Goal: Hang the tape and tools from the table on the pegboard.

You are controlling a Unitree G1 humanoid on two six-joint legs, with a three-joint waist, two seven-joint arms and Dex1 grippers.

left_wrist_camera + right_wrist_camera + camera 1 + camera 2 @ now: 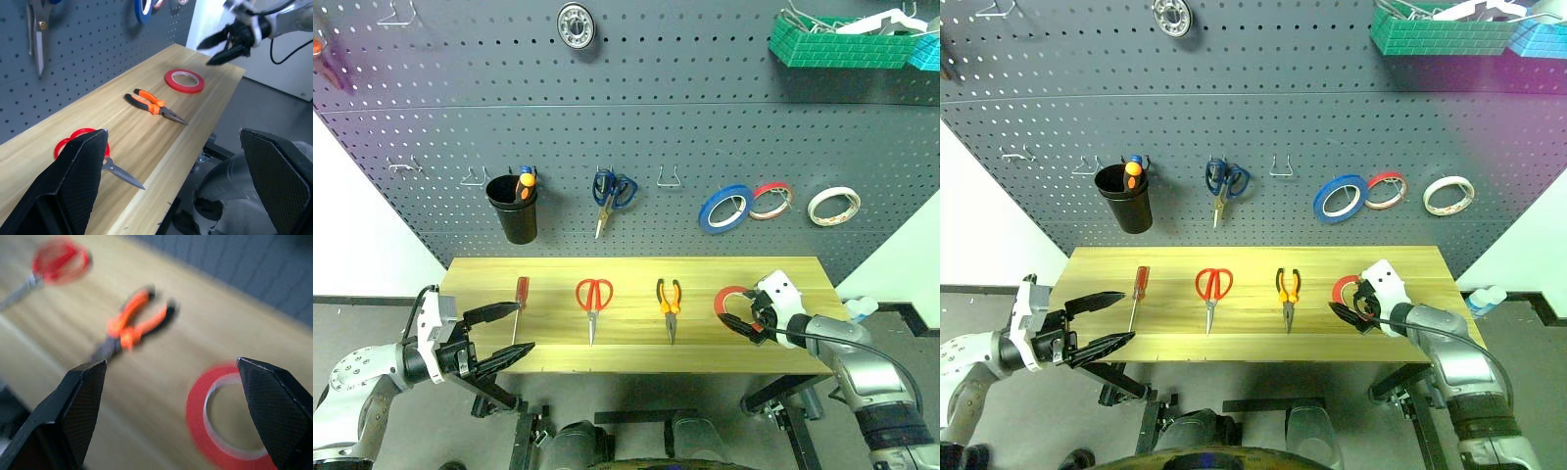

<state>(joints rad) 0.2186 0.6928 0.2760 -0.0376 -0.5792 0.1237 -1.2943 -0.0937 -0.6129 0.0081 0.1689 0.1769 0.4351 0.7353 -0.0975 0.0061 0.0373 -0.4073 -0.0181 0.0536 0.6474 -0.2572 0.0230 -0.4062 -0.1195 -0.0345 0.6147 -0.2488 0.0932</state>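
Table [558, 279]: screwdriver [519, 305], red scissors [593, 302], pliers [668, 303] and red tape [729, 299] lie in a row below the pegboard [636, 127] | Your right gripper [751, 325]: jaws wide, empty, just above the tape's front edge | Your left gripper [509, 328]: jaws wide, empty, at the table's front left corner, near the screwdriver.

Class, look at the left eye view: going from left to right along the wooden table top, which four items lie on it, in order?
Red-handled screwdriver → red-handled scissors → orange-and-black pliers → red tape ring, which lies at the right gripper.
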